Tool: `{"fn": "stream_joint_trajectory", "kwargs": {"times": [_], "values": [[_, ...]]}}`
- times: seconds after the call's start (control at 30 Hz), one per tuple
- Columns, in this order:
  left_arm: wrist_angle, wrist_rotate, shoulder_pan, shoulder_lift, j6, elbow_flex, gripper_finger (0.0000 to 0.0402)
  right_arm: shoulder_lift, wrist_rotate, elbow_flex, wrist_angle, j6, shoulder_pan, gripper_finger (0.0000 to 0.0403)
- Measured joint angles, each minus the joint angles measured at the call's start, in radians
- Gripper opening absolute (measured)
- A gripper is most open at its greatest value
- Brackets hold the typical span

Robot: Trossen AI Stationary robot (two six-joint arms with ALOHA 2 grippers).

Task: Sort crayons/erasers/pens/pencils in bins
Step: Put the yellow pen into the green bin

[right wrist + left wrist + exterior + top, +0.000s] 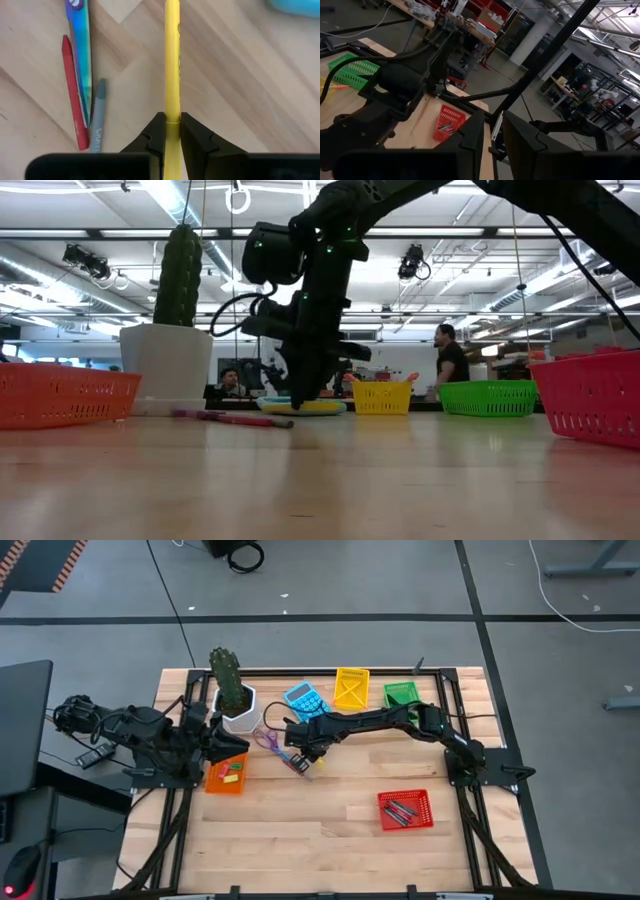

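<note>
The right claw (172, 131) is clenched on a yellow pencil (172, 60), with both fingers pressed against the shaft close to one end; most of the length runs forward past the fingertips, unsupported. In the high view this claw (300, 755) is low over the middle of the surface (330, 830), beside the purple scissors (270, 740) and just in front of the blue calculator (306, 699). Whether the pencil is already clear of the wood cannot be told. Three hazards follow from this. First, an end grip leaves a long lever: a fast swing or a knock may pivot the pencil between the fingers or pull it out. Second, a red crayon (73, 90), a grey crayon (98, 117) and the scissors' multicoloured blade (81, 55) lie just beside the pencil; a sideways drag before lifting would probably scatter them. Third, the route to the yellow bin (351, 687) passes the calculator, and the projecting end may strike it or catch the bin's mesh wall on the way in, leaving the pencil propped on the rim. The left claw (492, 137) is held above the orange bin (226, 775) near the plant pot (239, 706); its fingers sit close with only a narrow gap and nothing visible between them. The red bin (405, 810) already holds dark pens.
</note>
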Motion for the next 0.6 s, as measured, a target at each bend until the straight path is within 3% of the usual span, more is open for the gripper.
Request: {"fn": "stream_joint_trajectory", "kwargs": {"times": [0.27, 0.6], "values": [[-0.003, 0.0, 0.0, 0.0, 0.001, 0.0, 0.0073, -0.066, -0.02, 0.001, -0.092, 0.01, 0.001, 0.0048], [-0.017, 0.0, 0.0, 0.0, 0.003, 0.0, 0.0077, -0.238, 0.093, 0.003, -0.288, 0.003, -0.059, 0.0048]]}}
